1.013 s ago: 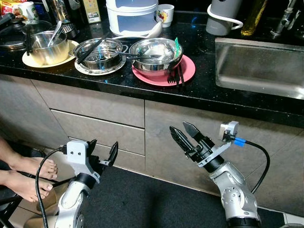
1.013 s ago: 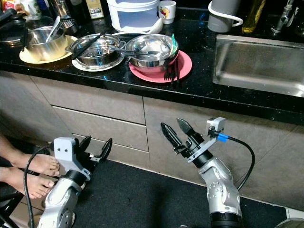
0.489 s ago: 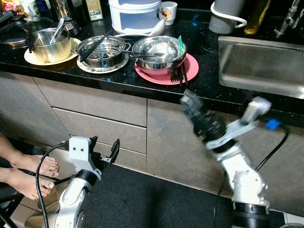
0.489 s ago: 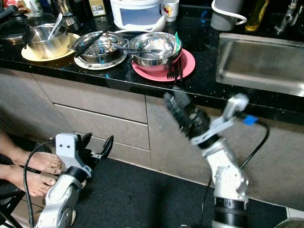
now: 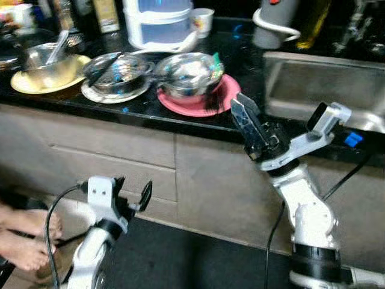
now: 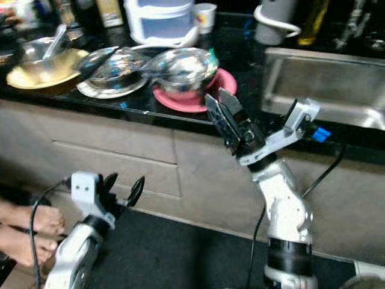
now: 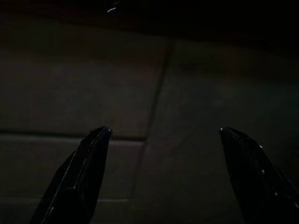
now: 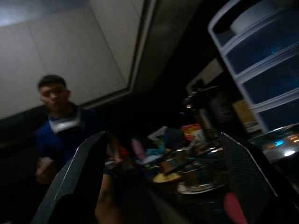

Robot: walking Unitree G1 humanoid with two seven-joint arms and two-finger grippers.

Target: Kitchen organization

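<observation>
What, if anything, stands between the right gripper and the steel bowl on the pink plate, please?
The black fork and the black utensil beside it do. The right gripper, jaws open, is raised at the edge of the black counter, just right of the pink plate. The steel bowl sits on that plate, with black cutlery over the plate rim facing the gripper.

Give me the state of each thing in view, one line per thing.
Right gripper: open, raised at the counter edge, empty.
Left gripper: open, low by the drawers, empty.
Bowl on pink plate: upright, utensils in it.
Sink: looks empty.
Drawers: shut.
</observation>
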